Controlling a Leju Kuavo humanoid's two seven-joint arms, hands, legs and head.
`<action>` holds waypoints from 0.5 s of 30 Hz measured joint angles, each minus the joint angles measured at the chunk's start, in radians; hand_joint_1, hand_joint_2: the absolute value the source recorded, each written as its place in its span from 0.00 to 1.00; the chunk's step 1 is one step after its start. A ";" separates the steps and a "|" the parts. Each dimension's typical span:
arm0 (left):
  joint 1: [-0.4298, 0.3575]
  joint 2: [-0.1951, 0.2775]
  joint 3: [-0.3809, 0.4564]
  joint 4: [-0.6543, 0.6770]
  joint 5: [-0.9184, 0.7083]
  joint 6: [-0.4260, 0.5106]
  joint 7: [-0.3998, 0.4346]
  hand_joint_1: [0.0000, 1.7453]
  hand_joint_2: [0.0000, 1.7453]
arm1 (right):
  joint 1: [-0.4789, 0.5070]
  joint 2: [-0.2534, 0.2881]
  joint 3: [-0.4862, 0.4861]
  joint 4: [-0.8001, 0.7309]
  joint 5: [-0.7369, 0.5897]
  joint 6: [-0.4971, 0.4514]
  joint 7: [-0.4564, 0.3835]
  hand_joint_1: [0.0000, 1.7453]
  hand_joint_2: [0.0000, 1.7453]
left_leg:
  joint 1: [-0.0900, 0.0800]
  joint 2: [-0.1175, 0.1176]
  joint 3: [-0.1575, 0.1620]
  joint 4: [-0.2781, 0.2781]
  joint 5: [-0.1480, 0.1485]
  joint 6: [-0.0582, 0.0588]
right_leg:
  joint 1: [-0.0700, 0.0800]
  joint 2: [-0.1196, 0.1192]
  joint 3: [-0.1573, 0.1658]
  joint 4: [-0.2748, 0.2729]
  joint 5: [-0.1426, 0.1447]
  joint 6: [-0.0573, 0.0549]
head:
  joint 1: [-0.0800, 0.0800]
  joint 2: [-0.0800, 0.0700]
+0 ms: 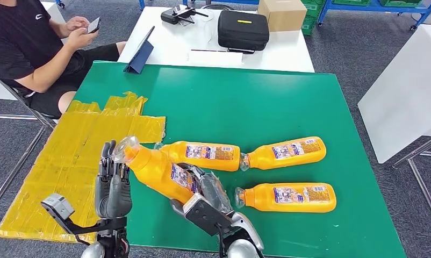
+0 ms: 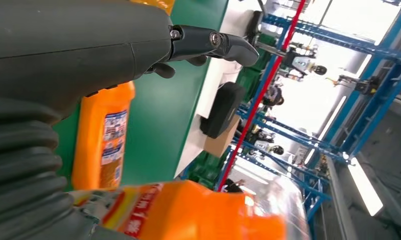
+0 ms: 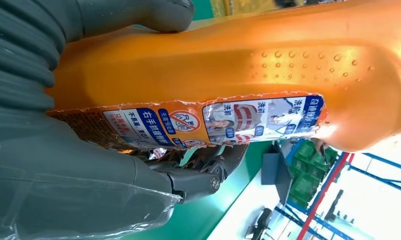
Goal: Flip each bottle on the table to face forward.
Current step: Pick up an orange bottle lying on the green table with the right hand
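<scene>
The bottle I am working on [image 1: 157, 173] is lifted at an angle off the green table [image 1: 267, 102], its clear cap end raised toward the yellow sheet [image 1: 73, 156] and its base low in my right hand [image 1: 205, 196]. That hand is wrapped around the lower body, thumb over one side and fingers under the label, as my right wrist view shows. My left hand [image 1: 112, 180] points forward, roughly level, just beside the bottle's neck, fingers fairly straight and apart; I cannot tell whether they touch it, and I judge that hand to hold nothing.

Relative to the held bottle, three more bottles lie flat on the table: one just behind it [image 1: 202, 155], one beyond that and further right [image 1: 286, 152], and one to its right, nearer me [image 1: 286, 196].

The risk I see is the smooth plastic turning or slipping in a one-handed hold near its base, since the long neck end hangs unsupported. If it drops, it could knock the bottle lying just behind it. My left hand crowding the neck could also push it off line as I rotate.
</scene>
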 joint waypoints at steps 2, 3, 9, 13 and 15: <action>0.000 0.000 -0.002 0.010 -0.002 -0.018 0.001 0.00 1.00 | 0.002 0.001 -0.004 -0.004 -0.001 0.001 -0.002 1.00 1.00 | 0.000 0.000 0.000 0.000 0.000 0.000 | 0.000 0.000 0.000 0.000 0.000 0.000 | 0.000 0.000; 0.000 0.000 -0.004 0.014 -0.004 -0.030 0.001 0.00 1.00 | 0.003 0.002 -0.006 -0.005 -0.001 0.002 -0.003 1.00 1.00 | 0.000 0.000 0.000 0.000 0.000 0.000 | 0.000 0.000 0.000 0.000 0.000 0.000 | 0.000 0.000; -0.005 0.005 -0.037 0.038 -0.007 -0.101 -0.012 0.00 1.00 | 0.002 0.005 -0.017 -0.003 -0.003 0.017 -0.013 1.00 1.00 | 0.000 0.000 -0.002 0.000 0.000 0.000 | 0.000 0.000 -0.001 0.000 0.000 0.000 | 0.000 0.000; -0.010 0.012 -0.070 0.051 0.000 -0.139 -0.019 0.00 1.00 | -0.011 0.006 -0.021 0.020 0.009 0.035 -0.007 1.00 1.00 | 0.000 0.000 -0.003 0.000 0.000 0.000 | 0.000 0.000 -0.001 0.000 0.000 0.000 | 0.000 0.000; -0.012 0.015 -0.082 0.056 0.001 -0.146 -0.020 0.00 1.00 | -0.019 0.007 -0.021 0.041 0.019 0.045 0.001 1.00 1.00 | 0.000 0.000 -0.003 0.000 0.000 0.000 | 0.000 0.000 -0.001 0.000 0.000 0.000 | 0.000 0.000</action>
